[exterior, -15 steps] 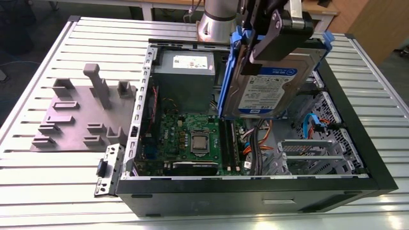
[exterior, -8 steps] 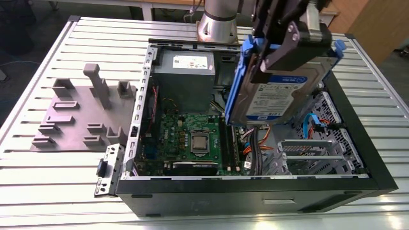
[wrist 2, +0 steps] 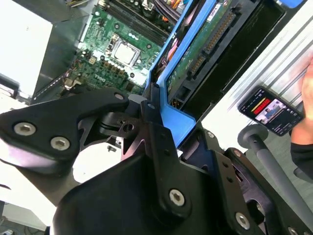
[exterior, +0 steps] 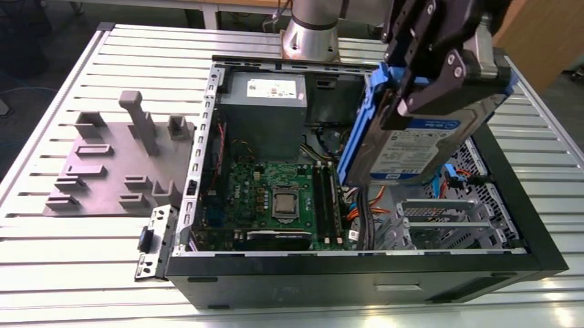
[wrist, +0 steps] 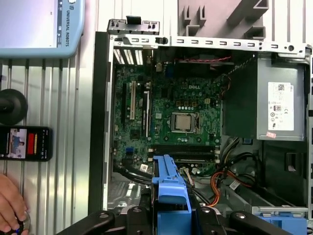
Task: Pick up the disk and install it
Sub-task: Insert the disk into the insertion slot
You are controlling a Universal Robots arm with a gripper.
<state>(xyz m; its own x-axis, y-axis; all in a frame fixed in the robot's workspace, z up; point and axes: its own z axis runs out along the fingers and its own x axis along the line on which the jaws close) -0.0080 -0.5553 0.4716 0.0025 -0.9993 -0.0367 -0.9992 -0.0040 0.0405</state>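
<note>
The gripper [exterior: 422, 102] clamps its jaws on the disk [exterior: 415, 152], held on edge above the open computer case [exterior: 365, 270], at the exterior view's right. Pickup looks done, installing not; seating likely demands squaring it to the drive cage [exterior: 438, 219].

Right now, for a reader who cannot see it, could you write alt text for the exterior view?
The robot's hand grips the disk, a silver drive in a blue carrier, holding it on edge over the open computer case. Inside lie a green motherboard and a grey power supply; a grey fixture plate sits on the exterior view's left.
</note>
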